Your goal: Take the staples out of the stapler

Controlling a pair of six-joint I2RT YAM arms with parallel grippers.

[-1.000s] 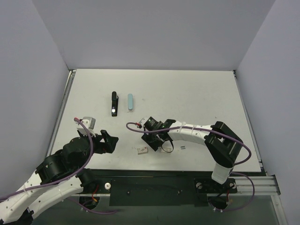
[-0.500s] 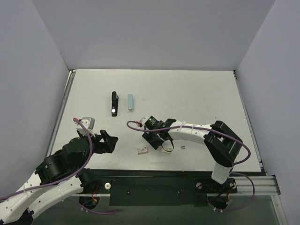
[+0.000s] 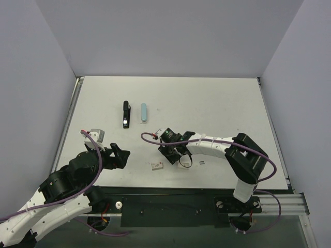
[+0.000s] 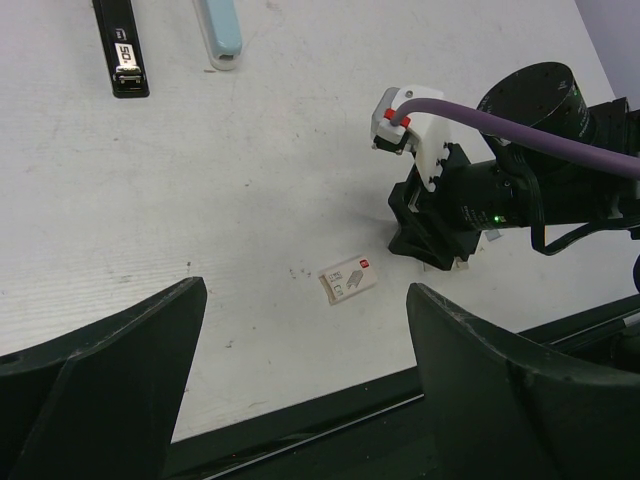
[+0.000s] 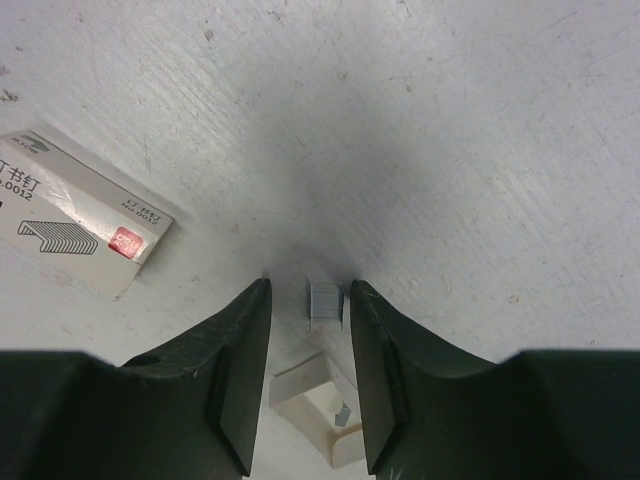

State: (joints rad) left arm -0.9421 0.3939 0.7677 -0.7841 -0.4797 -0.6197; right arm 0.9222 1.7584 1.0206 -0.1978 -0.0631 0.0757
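Right pincer (image 5: 310,292): narrowly spread, astride staple strip (image 5: 325,300) on surface (image 3: 222,103); nudged slightly since a second ago, pinch seemingly next. Left pincer (image 4: 305,390): spread wide, idle. Stapler (image 3: 125,113): well apart, far side.

Left arm sits folded near its base, left gripper (image 4: 305,385) jaws spread wide. Right arm stretches left, right gripper (image 5: 308,295) pointing down, jaws narrowly parted.

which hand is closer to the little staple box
Right. The right hand is just right of the staple box; the left hand hangs well off to its left.
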